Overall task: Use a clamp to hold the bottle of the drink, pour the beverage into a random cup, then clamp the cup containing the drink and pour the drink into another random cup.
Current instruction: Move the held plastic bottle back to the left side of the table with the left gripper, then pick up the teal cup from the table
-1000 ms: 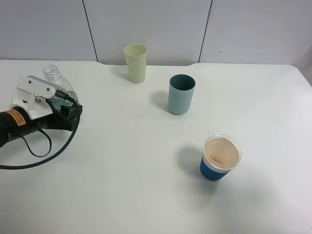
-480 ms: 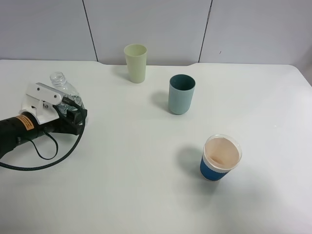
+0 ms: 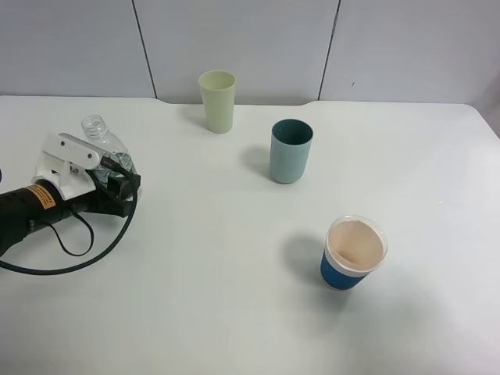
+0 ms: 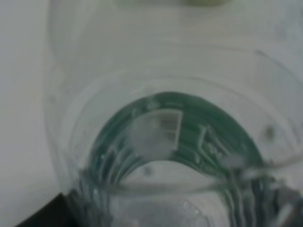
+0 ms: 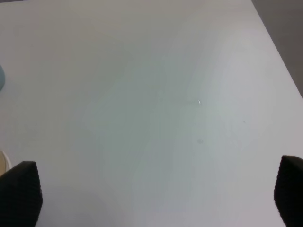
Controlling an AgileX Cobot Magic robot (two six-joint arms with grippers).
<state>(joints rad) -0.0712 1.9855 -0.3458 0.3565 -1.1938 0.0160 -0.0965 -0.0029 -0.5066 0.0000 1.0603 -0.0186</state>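
- Exterior high view, table (image 3: 234, 312): a white top that carries every item. Nothing lies between the left fingers and the cups.
- Left arm and left gripper (image 3: 117, 176): the arm reaches in low from the table's edge. Its dark fingers are clamped tight on the lower body of the bottle.
- Bottle (image 3: 100, 137): clear plastic and uncapped, with its neck rising above the closed fingers. In the left wrist view the bottle (image 4: 165, 132) fills the frame, pressed against the camera, and a green label shows through its wall. Whether its base rests on the table or hangs just clear cannot be told.
- Step in hand: judged to be setting the bottle back down on the table, after the pouring.
- Blue cup (image 3: 353, 253), teal cup (image 3: 291, 151) and pale green cup (image 3: 217, 101): all stand upright, well apart from the left fingers, with the pale green one closest to them. No drink is visible in any of them.
- Next move: it likely calls for opening the left fingers and leaving the bottle upright on the table.
- Right gripper (image 5: 154, 194): its fingers (image 5: 19, 191) are spread wide with only bare table between them. Nothing is held.
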